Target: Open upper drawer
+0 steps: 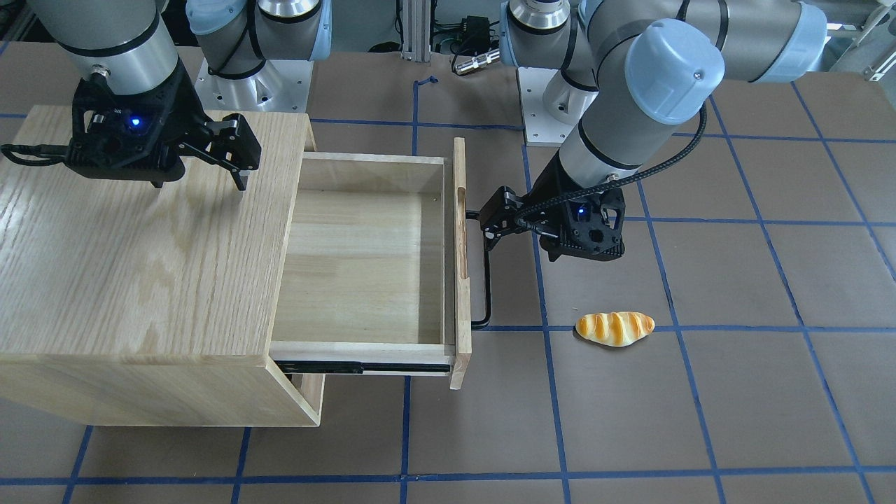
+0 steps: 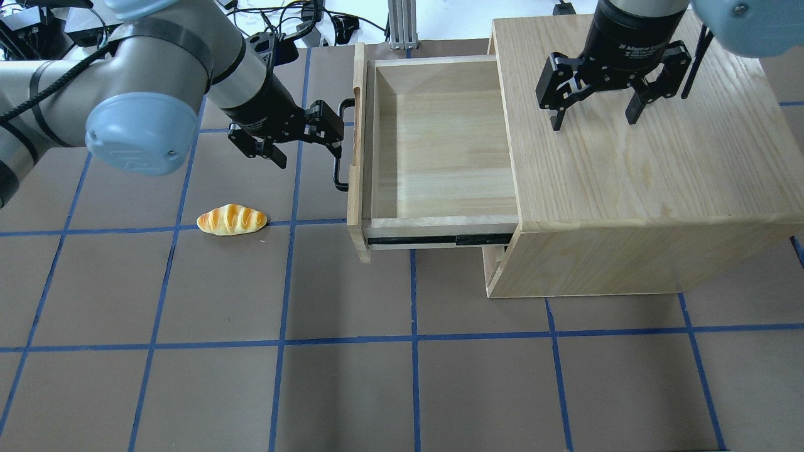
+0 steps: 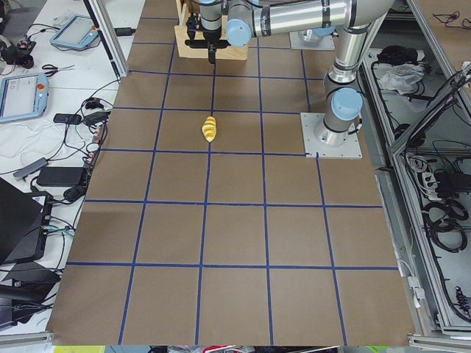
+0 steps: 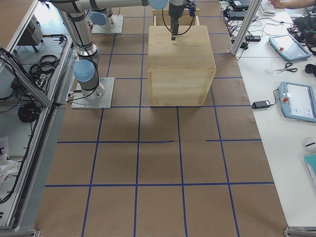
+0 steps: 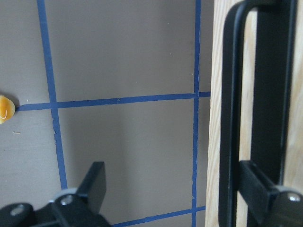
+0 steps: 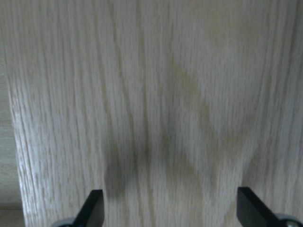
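1. The upper drawer [image 2: 440, 144] stands far out of the cabinet [image 2: 628, 188]. Its bare floor shows nearly full depth and the black slide rail is exposed along its side. I'd say the opening is all but finished.
2. The left end effector [image 1: 488, 227] is at the black bar handle [image 2: 339, 179] with its fingers spread. The wrist view shows one finger [image 5: 267, 198] tucked in at the bar and the other [image 5: 94, 182] well out over the desk [image 2: 440, 376], so it is hooking the handle, not pinching it.
3. Any last bit of travel should go straight along the rails, away from the cabinet. A slanted pull on a hooked finger could rack the drawer or slip off the bar.
4. Go slowly near the end of the slides, since a hard stop could jerk the whole cabinet.
5. The right end effector [image 2: 593, 116] is spread wide over the cabinet top. I cannot tell whether its tips touch the wood. Pressing down there would keep the cabinet from sliding.
6. To let go, ease the hooked finger clear of the bar before lifting away.
7. The bread roll [image 2: 232, 220] lies on the desk near the left arm, so retreat without sweeping it.
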### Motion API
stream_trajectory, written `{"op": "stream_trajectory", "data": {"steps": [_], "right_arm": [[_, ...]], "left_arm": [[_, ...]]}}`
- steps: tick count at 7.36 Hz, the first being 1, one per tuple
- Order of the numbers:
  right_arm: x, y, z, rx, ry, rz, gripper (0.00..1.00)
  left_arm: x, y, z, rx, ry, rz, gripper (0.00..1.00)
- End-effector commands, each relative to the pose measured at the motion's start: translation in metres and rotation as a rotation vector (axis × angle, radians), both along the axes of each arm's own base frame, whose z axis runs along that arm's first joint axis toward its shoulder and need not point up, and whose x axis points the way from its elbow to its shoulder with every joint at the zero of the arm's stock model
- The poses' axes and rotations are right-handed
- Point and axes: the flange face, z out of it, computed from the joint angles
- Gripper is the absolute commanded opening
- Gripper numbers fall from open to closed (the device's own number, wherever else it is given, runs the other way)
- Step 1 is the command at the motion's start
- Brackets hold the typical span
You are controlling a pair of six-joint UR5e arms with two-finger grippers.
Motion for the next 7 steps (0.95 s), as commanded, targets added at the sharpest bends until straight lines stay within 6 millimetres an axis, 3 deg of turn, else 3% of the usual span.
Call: {"op": "stream_trajectory", "data": {"steps": [1,5,7], "right_arm": [[0.000,0.000,0.000,-0.001,0.000,-0.001,1.00],[0.000,0.000,0.000,-0.001,0.000,0.001,1.00],[0.000,0.000,0.000,-0.001,0.000,0.001,1.00]], "left_arm": [[0.006,0.008,0.024,-0.021,-0.006,-0.012,1.00],[0.040,0.030,0.102,-0.060,-0.269,-0.054,1.00],[0.047,0.032,0.125,-0.067,-0.273,-0.039,1.00]]}}
